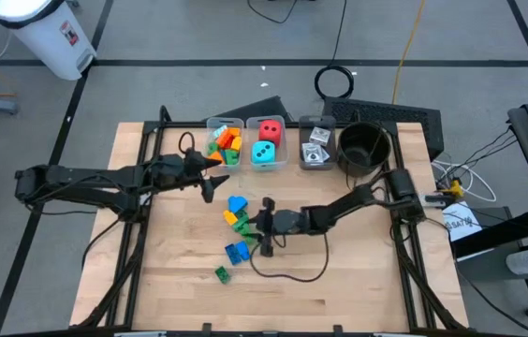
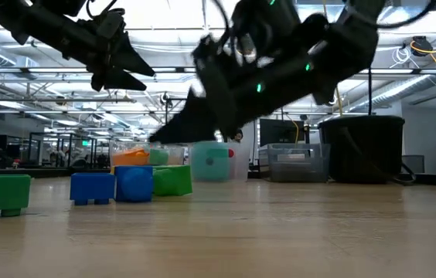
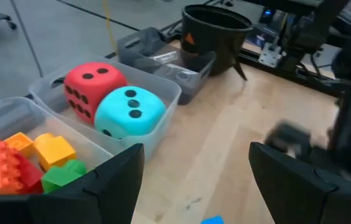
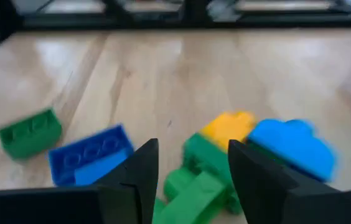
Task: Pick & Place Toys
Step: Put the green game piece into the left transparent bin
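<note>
Three clear plastic bins (image 1: 245, 123) in a row beside the round black pot (image 1: 361, 145). In the middle bin, two foam dice: red die (image 1: 270, 130), teal die (image 1: 264, 153), both black-dotted. Farther from the pot, loose plastic bricks (image 1: 236, 225) on the wood. Right gripper (image 1: 266, 227) over that cluster, fingers apart, empty. Left gripper (image 1: 210, 174) by the brick-filled bin, spread wide, empty.

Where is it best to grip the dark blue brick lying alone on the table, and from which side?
Probably from above, with the fingers across the two long flat sides of the dark blue brick. It lies flat, studs up, a little apart from the green brick, so both sides look free.
</note>
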{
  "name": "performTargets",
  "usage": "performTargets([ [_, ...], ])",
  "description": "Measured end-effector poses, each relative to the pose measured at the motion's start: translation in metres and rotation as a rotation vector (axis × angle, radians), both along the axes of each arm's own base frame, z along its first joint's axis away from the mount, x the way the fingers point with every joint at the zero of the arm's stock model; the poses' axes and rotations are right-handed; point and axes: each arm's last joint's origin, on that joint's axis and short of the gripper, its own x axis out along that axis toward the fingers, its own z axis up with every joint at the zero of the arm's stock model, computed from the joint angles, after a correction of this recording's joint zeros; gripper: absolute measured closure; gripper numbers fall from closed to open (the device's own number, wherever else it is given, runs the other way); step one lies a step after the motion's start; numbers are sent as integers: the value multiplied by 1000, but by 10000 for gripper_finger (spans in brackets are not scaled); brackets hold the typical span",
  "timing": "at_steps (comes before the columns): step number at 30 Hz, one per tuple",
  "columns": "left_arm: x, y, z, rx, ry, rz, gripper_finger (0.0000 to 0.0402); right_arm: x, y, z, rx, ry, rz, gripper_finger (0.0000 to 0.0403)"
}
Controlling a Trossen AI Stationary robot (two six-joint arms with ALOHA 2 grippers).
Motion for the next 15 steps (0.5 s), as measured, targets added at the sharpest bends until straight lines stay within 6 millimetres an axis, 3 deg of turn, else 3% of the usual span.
performTargets([
  [4,0,1,0,13,2,38,108,16,0,-20,-67,37,23,248],
  [8,2,1,-4,4,19,41,112,29,-6,-19,-128,23,-39,250],
  [15,8,2,-12,-9,61,43,104,23,-17,-19,-123,242,-67,254],
])
